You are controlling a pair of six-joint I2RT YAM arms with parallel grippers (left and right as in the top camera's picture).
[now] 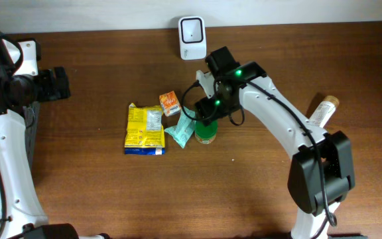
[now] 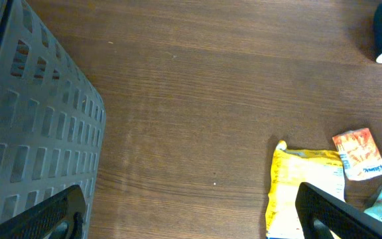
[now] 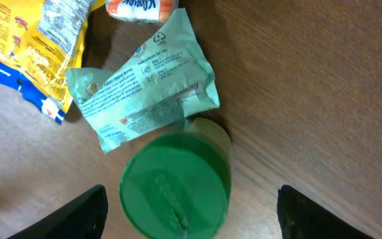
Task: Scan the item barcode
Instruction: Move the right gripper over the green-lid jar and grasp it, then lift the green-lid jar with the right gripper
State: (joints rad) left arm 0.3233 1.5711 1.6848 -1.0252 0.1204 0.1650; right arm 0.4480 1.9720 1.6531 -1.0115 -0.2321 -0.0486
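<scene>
A round plastic jar with a green lid [image 3: 174,189] stands upright on the brown wooden table [image 1: 98,192], directly beneath the right gripper [image 3: 191,202]. Its two dark fingers [image 3: 78,216] are spread apart, one on each side of the lid with a gap on both sides, gripping nothing. A pale green plastic packet [image 3: 144,83] touches the jar. A white boxy scanner [image 1: 191,38] sits well apart at the table's far edge. The left gripper [image 2: 194,216] is spread wide and empty.

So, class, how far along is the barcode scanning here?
Nothing looks done: the scanner stands alone, no item near it. In hand: the right gripper hangs open over the green-lidded jar, not gripping. Still to do: grasp, lift, show barcode to scanner.
</scene>
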